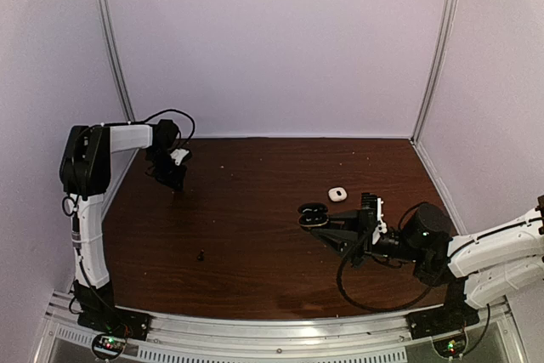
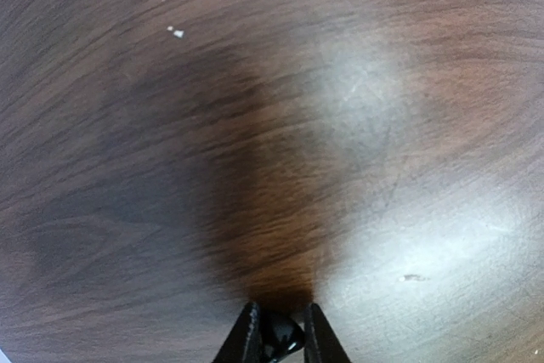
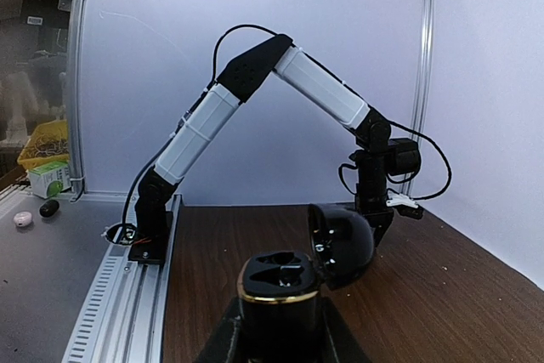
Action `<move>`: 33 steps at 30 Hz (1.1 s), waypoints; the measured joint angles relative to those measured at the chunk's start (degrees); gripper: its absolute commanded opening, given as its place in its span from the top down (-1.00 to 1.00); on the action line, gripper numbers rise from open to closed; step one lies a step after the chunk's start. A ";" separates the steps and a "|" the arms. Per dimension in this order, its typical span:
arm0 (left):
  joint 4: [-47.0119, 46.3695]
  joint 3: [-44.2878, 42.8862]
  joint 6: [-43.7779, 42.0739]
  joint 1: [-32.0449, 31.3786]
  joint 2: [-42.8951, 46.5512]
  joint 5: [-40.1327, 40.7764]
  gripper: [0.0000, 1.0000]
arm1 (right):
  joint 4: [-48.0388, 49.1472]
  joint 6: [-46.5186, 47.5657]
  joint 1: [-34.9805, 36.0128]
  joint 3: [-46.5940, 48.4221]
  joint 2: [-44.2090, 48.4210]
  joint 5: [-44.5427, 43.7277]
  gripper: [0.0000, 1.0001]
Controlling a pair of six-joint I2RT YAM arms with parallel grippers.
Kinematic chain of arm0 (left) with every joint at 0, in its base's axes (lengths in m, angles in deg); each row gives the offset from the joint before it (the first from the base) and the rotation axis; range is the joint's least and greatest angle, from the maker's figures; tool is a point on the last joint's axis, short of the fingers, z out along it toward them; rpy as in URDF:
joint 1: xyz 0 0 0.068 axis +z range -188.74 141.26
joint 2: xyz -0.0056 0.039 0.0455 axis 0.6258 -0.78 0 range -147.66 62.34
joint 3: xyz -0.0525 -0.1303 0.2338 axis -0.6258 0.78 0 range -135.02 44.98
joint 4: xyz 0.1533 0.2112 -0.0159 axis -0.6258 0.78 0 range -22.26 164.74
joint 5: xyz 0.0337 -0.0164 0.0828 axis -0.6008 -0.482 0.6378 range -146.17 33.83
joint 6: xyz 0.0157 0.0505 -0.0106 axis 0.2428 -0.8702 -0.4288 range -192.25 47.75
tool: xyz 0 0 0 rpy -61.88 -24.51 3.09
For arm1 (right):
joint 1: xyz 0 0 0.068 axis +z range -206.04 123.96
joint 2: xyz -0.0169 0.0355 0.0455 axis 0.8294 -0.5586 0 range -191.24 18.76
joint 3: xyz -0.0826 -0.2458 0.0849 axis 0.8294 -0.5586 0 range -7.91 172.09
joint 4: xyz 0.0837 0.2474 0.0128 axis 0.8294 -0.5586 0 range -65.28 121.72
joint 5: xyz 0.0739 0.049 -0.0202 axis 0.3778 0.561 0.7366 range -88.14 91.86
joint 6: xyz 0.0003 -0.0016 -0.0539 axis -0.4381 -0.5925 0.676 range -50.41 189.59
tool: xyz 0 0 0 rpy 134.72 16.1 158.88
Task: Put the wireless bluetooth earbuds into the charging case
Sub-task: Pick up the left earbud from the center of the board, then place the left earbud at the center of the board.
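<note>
My right gripper [image 1: 316,221] is shut on a black charging case [image 1: 313,212] with a gold rim, right of the table's middle. In the right wrist view the case [image 3: 280,288] stands upright between my fingers [image 3: 223,335]. Its lid [image 3: 342,246] is hinged open to the right and both sockets look empty. My left gripper [image 1: 176,186] is low over the far left of the table. In the left wrist view it [image 2: 279,310] is shut on a small glossy black earbud [image 2: 285,333]. No white earbud shows for certain.
A small white pebble-like item [image 1: 337,194] lies just beyond the case. A tiny dark object [image 1: 201,254] lies on the wooden table [image 1: 255,235] near the front left; I cannot tell what it is. White walls close the back and sides.
</note>
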 measured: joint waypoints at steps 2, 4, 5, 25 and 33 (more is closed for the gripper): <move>0.31 -0.11 -0.04 -0.02 0.00 -0.57 0.78 | -0.24 0.00 0.00 0.00 0.00 -0.02 0.98; 0.72 -0.17 -0.04 -0.11 0.00 -1.44 0.81 | -0.44 0.00 0.00 0.00 0.04 -0.02 0.99; 0.85 -0.20 -0.04 -0.22 0.00 -1.81 0.82 | -0.52 0.00 0.00 0.00 0.07 -0.02 0.99; -2.43 14.38 4.61 -36.63 10.93 -11.10 0.88 | -5.16 -0.04 0.00 0.09 7.56 -0.26 0.98; 1.97 18.14 6.82 -40.92 17.57 -9.66 0.88 | -9.05 -0.02 0.00 0.09 12.83 -0.31 0.99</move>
